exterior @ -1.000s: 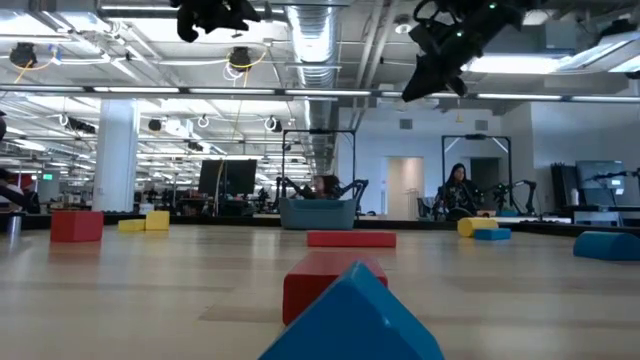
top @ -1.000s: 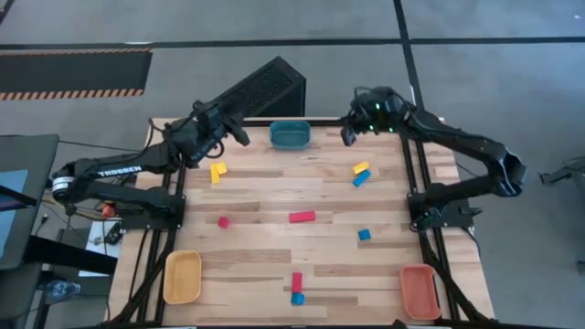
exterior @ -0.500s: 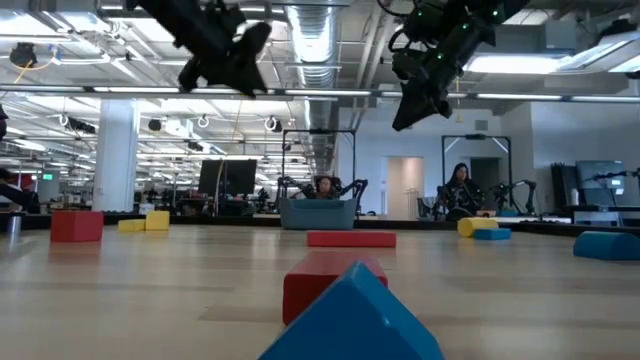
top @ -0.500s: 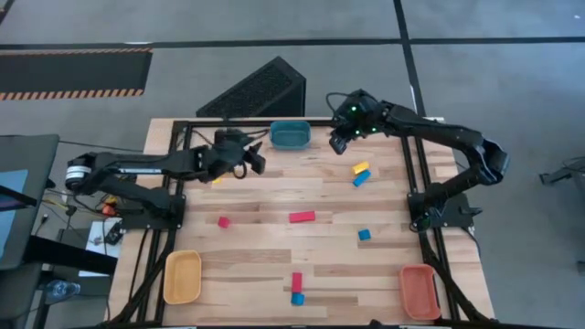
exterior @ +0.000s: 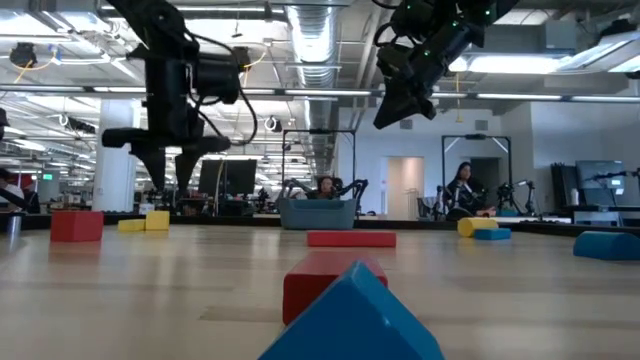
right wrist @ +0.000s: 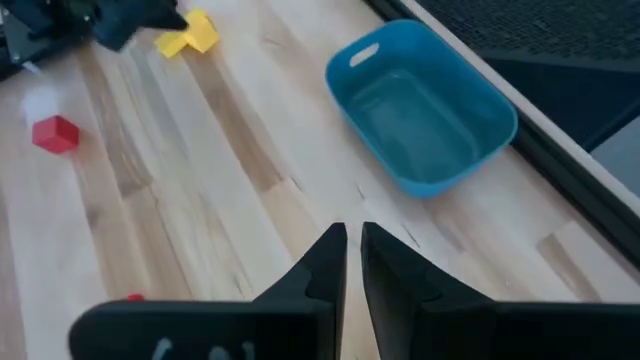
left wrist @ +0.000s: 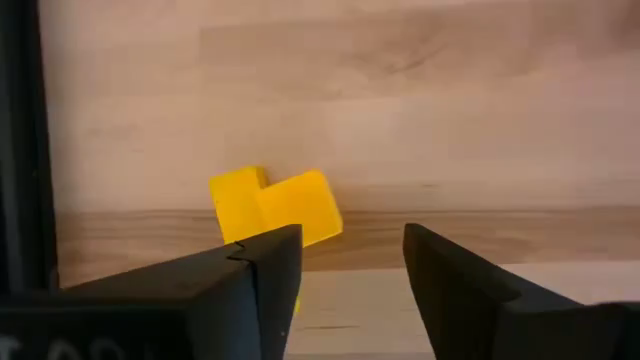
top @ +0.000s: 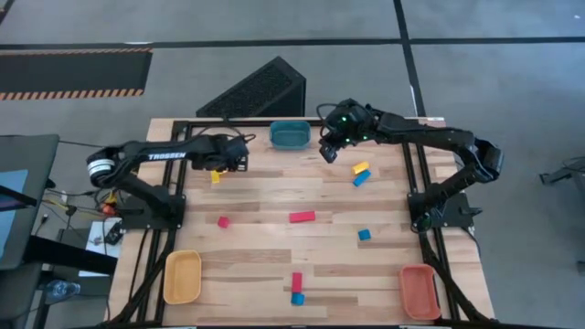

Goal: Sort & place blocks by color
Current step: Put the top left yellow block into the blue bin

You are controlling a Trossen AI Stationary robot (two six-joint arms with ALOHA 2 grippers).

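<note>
1. Near edge of table [top: 265, 265]: red and blue blocks [top: 296, 289] stacked end to end, between yellow tray [top: 182, 276] and orange-red tray [top: 420, 291]
2. Mid-table: red bar [top: 302, 217], small red cube [top: 223, 221], blue cube [top: 364, 235]
3. Left gripper [left wrist: 350, 270], jaws spread, poised above yellow blocks [left wrist: 275, 205]
4. Right gripper [right wrist: 353, 262], jaws almost pressed together, empty, beside teal tray [right wrist: 425, 110]

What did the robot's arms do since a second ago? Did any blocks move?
The left gripper swung out from the table's edge and came down over the yellow blocks, fingers open, nothing held. The right gripper slid toward the teal tray, empty. No blocks moved.
</note>
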